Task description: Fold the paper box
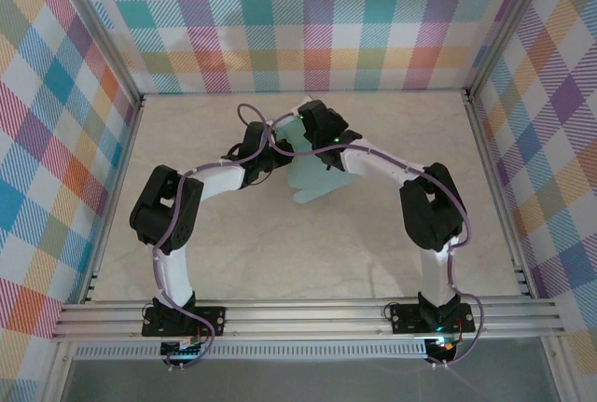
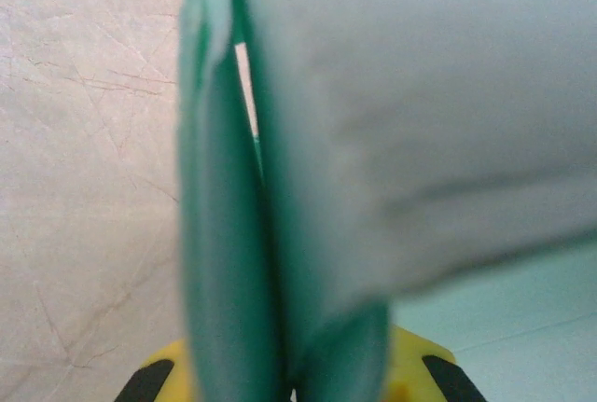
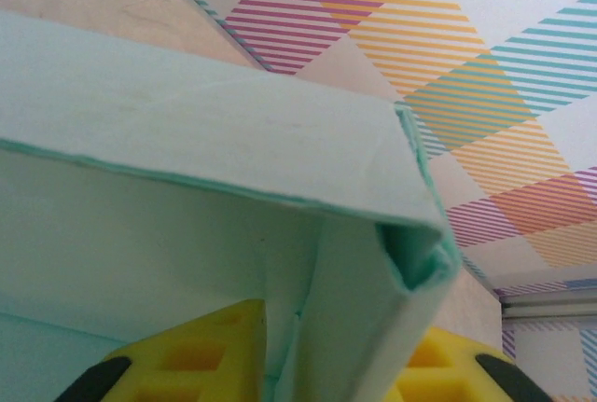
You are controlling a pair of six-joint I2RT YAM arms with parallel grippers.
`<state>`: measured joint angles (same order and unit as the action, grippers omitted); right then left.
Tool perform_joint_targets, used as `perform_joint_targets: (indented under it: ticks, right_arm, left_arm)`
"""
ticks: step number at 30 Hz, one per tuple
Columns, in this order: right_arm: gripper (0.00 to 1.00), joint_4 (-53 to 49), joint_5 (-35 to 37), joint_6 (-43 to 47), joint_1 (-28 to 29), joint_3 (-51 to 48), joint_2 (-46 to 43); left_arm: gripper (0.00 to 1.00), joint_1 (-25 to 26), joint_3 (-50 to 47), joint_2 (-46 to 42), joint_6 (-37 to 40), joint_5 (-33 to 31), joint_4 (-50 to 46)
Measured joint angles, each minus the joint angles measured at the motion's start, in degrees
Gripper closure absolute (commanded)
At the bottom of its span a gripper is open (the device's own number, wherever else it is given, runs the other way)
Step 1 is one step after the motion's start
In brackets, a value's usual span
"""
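The paper box (image 1: 315, 181) sat upper centre over the counter (image 1: 280, 257). The left hand (image 2: 289, 388) pinched its thin edge. The right hand (image 3: 308, 365) straddled a folded corner, grip impossible to call. The card looked light and floppy, best held near its folds.

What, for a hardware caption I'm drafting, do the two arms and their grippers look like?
Both the left arm and right arm have white links, black joint housings and purple cables looping alongside. Small green lights glow on the right arm. The left gripper and right gripper have yellow fingers with black patches.
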<state>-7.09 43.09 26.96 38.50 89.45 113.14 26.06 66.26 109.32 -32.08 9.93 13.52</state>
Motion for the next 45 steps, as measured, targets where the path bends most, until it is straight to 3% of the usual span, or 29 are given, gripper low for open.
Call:
perform_joint_targets:
  ticks: [4,11,12,13,14,15,17,24,25,29,33,45]
  right_arm:
    - [1.00,1.62,1.14,0.04,0.09,0.81,0.48]
    - [1.00,5.68,5.79,1.77,1.36,1.11,2.14]
    - [0.95,6.38,6.25,2.03,1.42,1.11,2.47]
    - [0.79,6.97,6.67,2.14,1.51,1.09,2.69]
    - [0.74,7.37,6.91,2.16,1.57,1.09,2.82]
    - [0.77,7.67,7.48,2.82,1.62,1.09,2.89]
    - [1.00,7.63,8.11,3.80,1.60,1.05,3.10]
    - [1.00,10.16,8.94,3.43,1.68,0.92,3.45]
    - [0.97,10.34,8.98,3.50,1.68,0.85,3.45]
    - [0.67,10.40,9.51,3.54,1.70,0.66,3.45]
    - [0.48,8.68,8.90,2.75,1.53,0.24,3.39]
    - [0.12,5.33,-3.69,-1.03,1.60,-5.90,-3.65]
  left_arm:
    - [1.00,0.04,0.00,0.04,-0.17,0.55,-0.04]
    - [1.00,0.02,0.00,0.04,-0.94,0.48,0.48]
    - [1.00,0.02,0.00,0.04,-1.14,0.44,0.42]
    - [1.00,0.02,0.00,0.04,-1.20,0.37,0.37]
    - [1.00,0.02,0.00,0.04,-1.22,0.28,0.37]
    - [1.00,0.02,0.00,0.04,-1.18,0.20,0.35]
    - [1.00,0.00,0.00,0.04,-1.14,0.22,0.46]
    - [1.00,-0.02,-0.04,0.09,-1.38,0.66,0.20]
    - [1.00,-0.02,-0.04,0.09,-1.38,0.68,0.26]
    - [1.00,-0.02,-0.04,0.09,-1.33,0.52,0.31]
    - [1.00,-0.02,-0.04,0.09,-0.92,0.52,0.24]
    - [1.00,0.09,0.00,0.09,0.39,1.66,0.92]
